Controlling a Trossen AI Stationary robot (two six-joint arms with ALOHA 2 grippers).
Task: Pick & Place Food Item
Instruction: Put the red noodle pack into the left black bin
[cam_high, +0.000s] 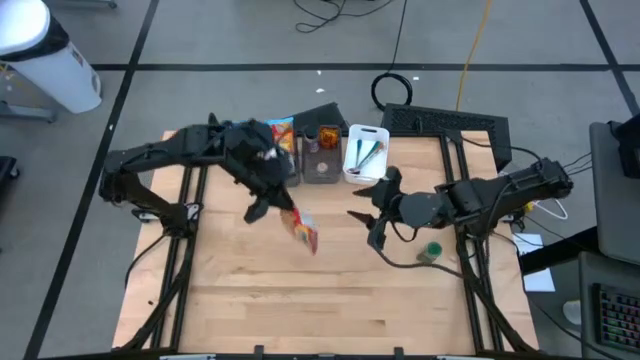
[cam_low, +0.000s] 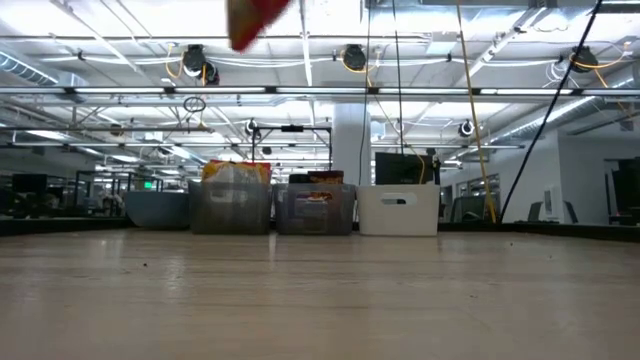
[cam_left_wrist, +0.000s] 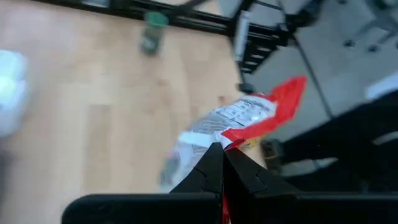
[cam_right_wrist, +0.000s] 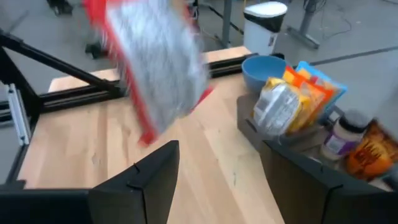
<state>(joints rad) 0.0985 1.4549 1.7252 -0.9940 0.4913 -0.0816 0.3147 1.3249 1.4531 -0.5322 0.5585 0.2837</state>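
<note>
A red and white snack bag (cam_high: 303, 230) hangs in the air over the middle of the wooden table (cam_high: 300, 310), with my left gripper (cam_high: 272, 205) shut on it. The right wrist view shows the same bag (cam_right_wrist: 155, 68) as a silvery pack with red edges. In the low view only its red corner (cam_low: 255, 20) shows at the top. My right gripper (cam_high: 365, 218) stands open just to the bag's right, its fingers (cam_right_wrist: 143, 180) apart with nothing between them. My left gripper pinches the bag's red sealed edge (cam_left_wrist: 231, 144) between its two fingers, at one end of the bag. The fingers slant down from the table's far left. The bag reaches out beyond the fingertips, tilted and lifted clear of the table.
Along the far edge stand a bin with snack bags (cam_high: 283, 140), a clear bin (cam_high: 322, 155) and a white bin (cam_high: 362, 155). A blue bowl (cam_right_wrist: 264, 70) sits beside them. A green-lidded jar (cam_high: 430, 252) stands near the right edge.
</note>
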